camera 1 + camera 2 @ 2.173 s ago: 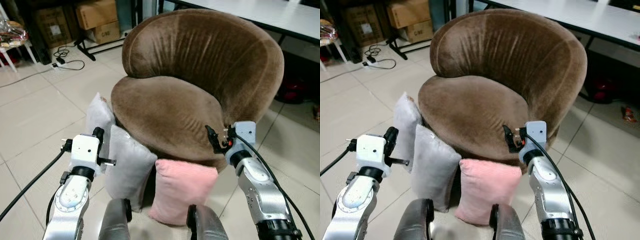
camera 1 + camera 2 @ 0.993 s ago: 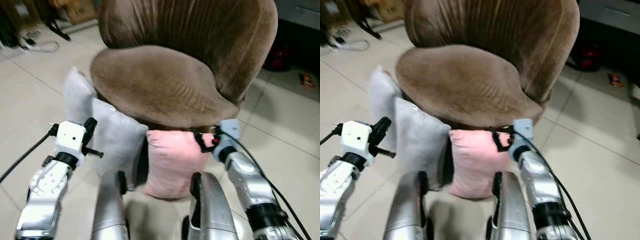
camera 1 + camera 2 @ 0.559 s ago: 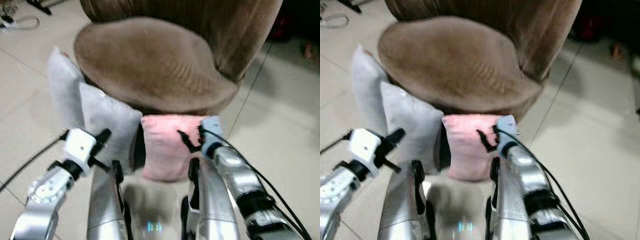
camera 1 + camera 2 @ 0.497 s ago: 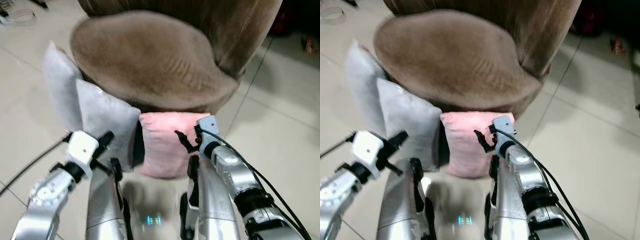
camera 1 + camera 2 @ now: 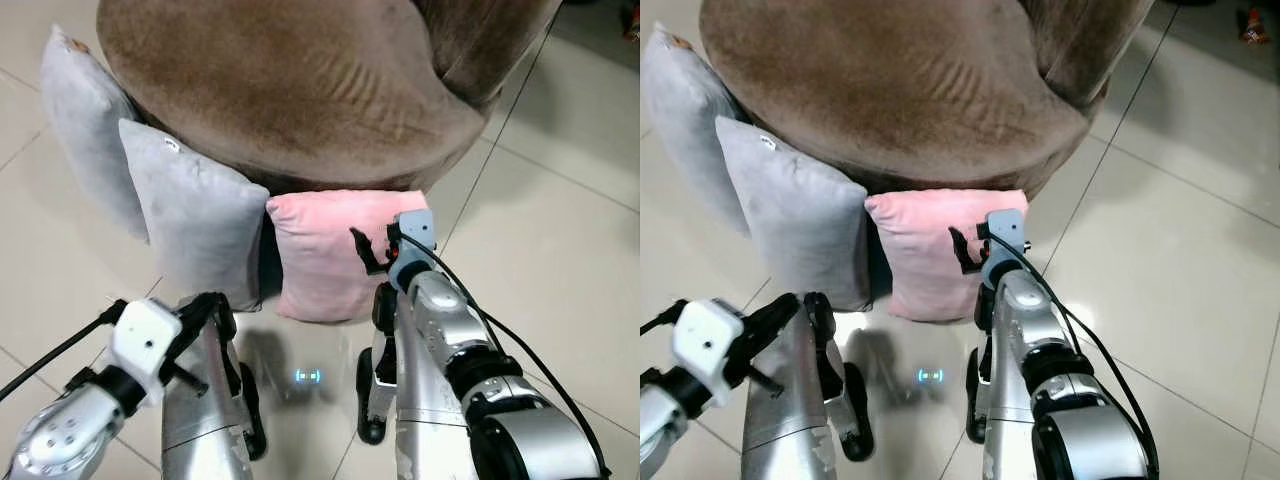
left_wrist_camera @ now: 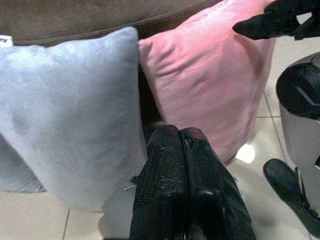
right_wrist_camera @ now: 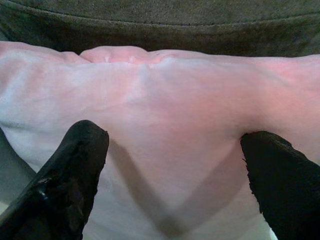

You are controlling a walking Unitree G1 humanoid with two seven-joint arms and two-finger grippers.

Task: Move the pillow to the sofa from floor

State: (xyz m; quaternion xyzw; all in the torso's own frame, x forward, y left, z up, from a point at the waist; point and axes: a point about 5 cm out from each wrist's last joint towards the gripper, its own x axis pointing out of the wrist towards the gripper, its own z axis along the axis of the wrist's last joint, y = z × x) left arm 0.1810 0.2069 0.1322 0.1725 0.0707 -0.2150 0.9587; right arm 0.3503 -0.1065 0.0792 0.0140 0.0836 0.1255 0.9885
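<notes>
right gripper [image 7: 165, 165] spread wide against the face of the pink pillow [image 5: 325, 250], grasping nothing. left gripper [image 6: 186, 165] pressed closed, empty, low beside the robot's leg. pillow stands on the tiled floor [image 5: 560, 220], leaning on the brown sofa [image 5: 290, 80]; two grey pillows [image 5: 195, 225] lean beside it. white tag on the nearer grey one, not readable. versus 0.5 s ago: view tilted further down, right gripper closer to the pillow.
</notes>
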